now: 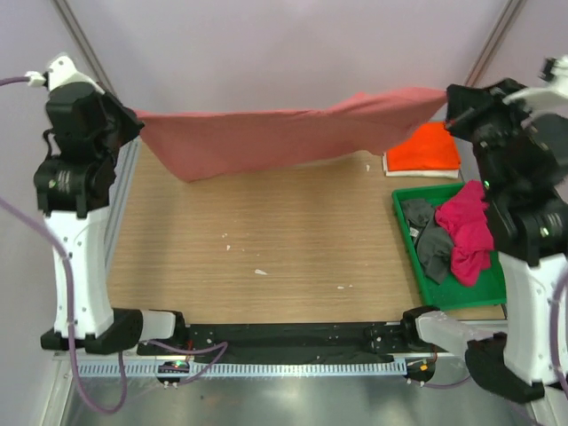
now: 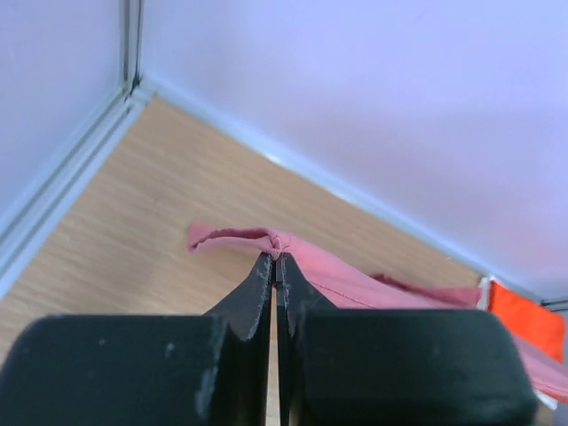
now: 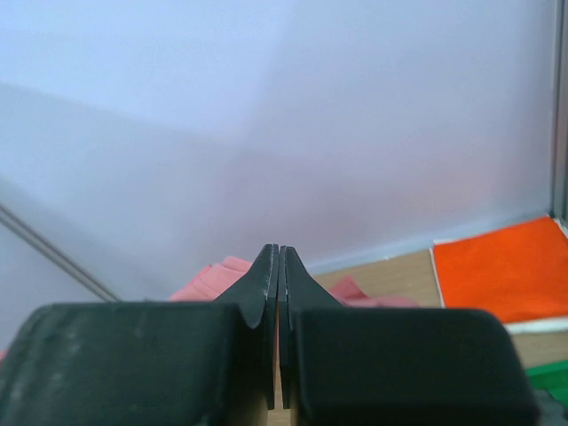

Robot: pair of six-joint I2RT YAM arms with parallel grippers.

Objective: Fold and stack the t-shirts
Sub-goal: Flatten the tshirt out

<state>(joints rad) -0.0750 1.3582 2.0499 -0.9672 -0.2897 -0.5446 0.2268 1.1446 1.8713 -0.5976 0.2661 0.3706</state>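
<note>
- Top cam gives me the whole picture: the salmon-red t-shirt point(image 1: 284, 133) hangs in the air as a band across the far side of the desk point(image 1: 266, 240). It is stretched from my left arm to my right arm and drapes deepest near the left end.
- Left wrist cam: the left fingers point(image 2: 257, 288) are pressed together on a bunched edge of the salmon shirt. A bit of cloth pokes out past the tips, and the rest trails off to the right, above the wood.
- Right wrist cam: the right fingers point(image 3: 264, 280) are together too, with salmon cloth showing on both sides behind the tips. This view hides the pinch itself. Top cam shows the shirt's right end at those fingers, so they are clamped on it.
- The top cam shows the green tray point(image 1: 444, 293) on the right of the desk. The magenta t-shirt point(image 1: 466, 226) and dark grey t-shirt point(image 1: 432, 244) lie crumpled in it, touching.
- The orange t-shirt point(image 1: 426, 146) lies folded flat on the white t-shirt point(image 1: 422, 170), just beyond the tray and below the salmon shirt's right end.
- Both wrist cams catch the orange shirt. The right one also catches the white edge and a corner of the tray.
</note>
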